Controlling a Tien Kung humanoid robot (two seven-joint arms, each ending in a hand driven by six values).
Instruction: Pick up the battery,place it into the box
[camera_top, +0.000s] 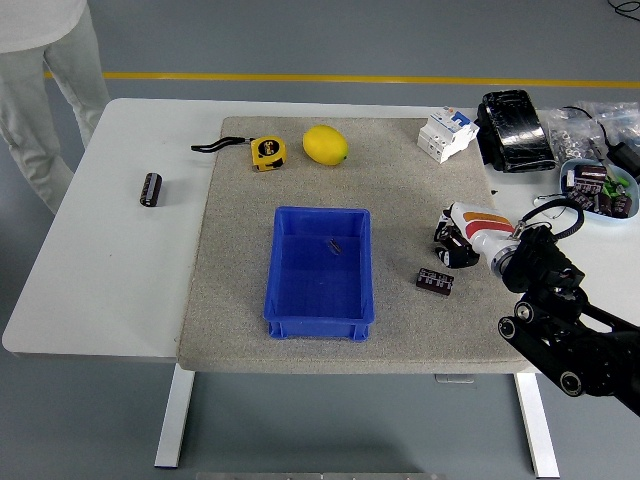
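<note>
Head view: right hand (457, 246), fingers curled and holding nothing, hovers just beyond the battery (435, 281), right of the blue box (322, 272).

I am working in a lab or workshop. Evidence: a grey floor (350, 40) with a yellow line (350, 78), my white table (110, 250), a circuit breaker (446, 133) far right.
</note>
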